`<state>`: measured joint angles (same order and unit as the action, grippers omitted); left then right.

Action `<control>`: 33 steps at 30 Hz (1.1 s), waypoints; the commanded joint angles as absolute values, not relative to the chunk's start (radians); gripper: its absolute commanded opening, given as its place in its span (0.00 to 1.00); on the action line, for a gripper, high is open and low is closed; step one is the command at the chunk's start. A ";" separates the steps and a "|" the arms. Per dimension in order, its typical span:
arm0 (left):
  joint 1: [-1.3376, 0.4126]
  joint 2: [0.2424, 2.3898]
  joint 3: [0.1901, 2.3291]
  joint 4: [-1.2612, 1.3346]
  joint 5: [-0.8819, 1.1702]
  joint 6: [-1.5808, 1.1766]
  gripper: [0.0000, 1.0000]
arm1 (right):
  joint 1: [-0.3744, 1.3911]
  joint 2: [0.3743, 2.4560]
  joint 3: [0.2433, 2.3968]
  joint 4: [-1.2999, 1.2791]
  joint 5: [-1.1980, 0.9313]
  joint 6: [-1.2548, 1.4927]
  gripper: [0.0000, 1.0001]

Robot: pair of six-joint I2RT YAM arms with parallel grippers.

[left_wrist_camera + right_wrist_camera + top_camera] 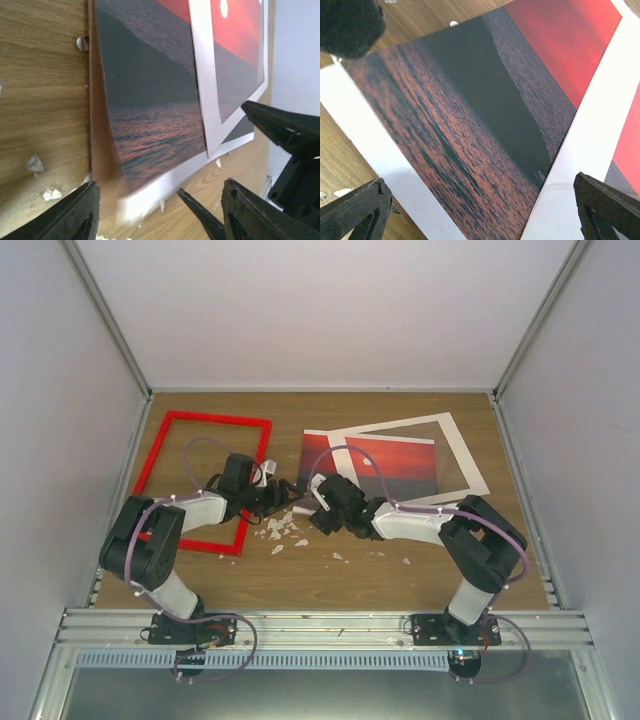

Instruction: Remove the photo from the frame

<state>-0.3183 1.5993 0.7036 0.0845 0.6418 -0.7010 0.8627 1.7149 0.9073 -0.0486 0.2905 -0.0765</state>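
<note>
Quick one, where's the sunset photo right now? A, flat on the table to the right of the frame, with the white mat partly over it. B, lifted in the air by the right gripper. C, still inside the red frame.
A: the photo lies flat to the right of the red frame, which shows only bare wood inside it, and the white mat sits askew across the photo's right part.

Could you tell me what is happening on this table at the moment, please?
Two robot arms are working on getting a photo out of its frame. The red frame lies empty on the left of the table. The photo lies apart from it, right of centre, with a white mat askew on top. The left tool and right tool are both open at the photo's near edge, holding nothing. White scraps lie nearby.
</note>
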 commanded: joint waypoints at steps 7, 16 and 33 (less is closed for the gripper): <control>-0.327 1.709 0.745 0.205 0.709 -0.757 0.50 | 0.853 1.675 0.881 -0.011 0.311 -0.057 1.00; -0.315 1.690 0.745 0.150 0.651 -0.727 0.56 | 0.855 1.666 0.860 -0.003 0.203 -0.109 1.00; -0.315 1.740 0.779 0.108 0.661 -0.670 0.61 | 0.859 1.708 0.878 0.029 0.210 -0.088 1.00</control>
<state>-0.3031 1.7119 0.7509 0.0910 0.6464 -0.6979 0.8585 1.6928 0.8696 -0.0093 0.1852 -0.1059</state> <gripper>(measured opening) 0.614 0.995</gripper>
